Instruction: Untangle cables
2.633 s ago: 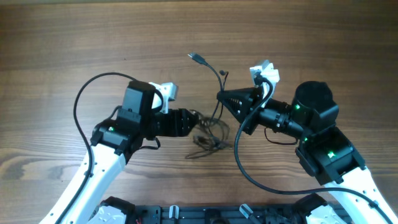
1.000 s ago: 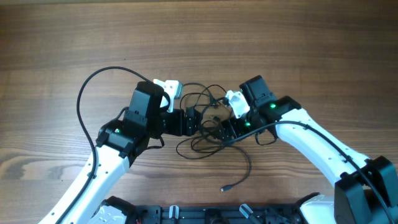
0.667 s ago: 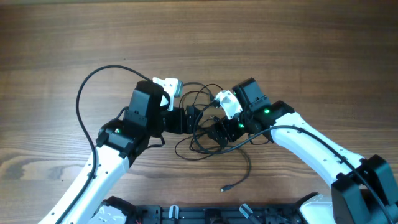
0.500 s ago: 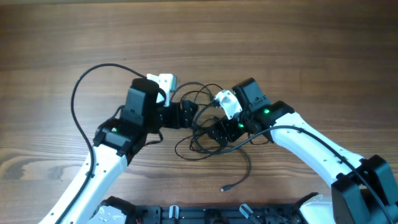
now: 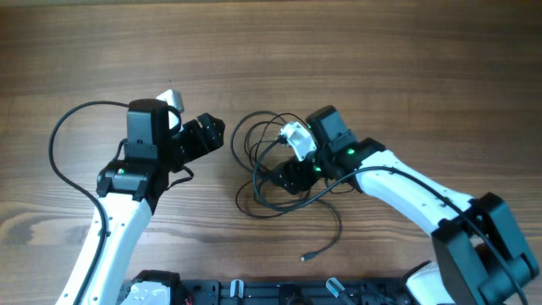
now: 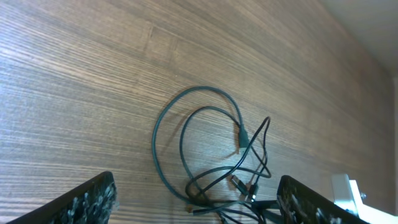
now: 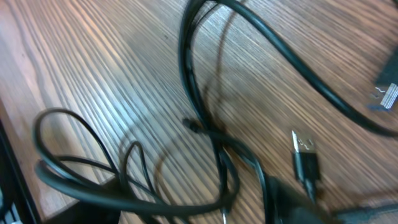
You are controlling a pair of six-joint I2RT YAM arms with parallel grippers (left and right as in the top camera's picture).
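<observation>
**A:** Where are the cables (image 6: 155, 134)?

**B:** Bunched in loops on the bench (image 5: 381, 68) between the two arms. One loose strand runs off toward the near edge. Its small plug (image 5: 306, 257) lies apart from the bunch, pointing left in the overhead view.

**A:** Any writing on the plugs?

**B:** Too small and blurred to read (the right wrist view does catch a USB plug (image 7: 305, 158), metal tip toward the top of the frame).

**A:** And the grippers?

**B:** The left gripper (image 5: 210, 131) hangs left of the tangle, not touching it. Its fingers (image 6: 87, 199) are spread wide with nothing between them. The right gripper (image 5: 284, 175) sits among the loops with its jaws hidden, so I cannot tell whether it grips a strand.
</observation>
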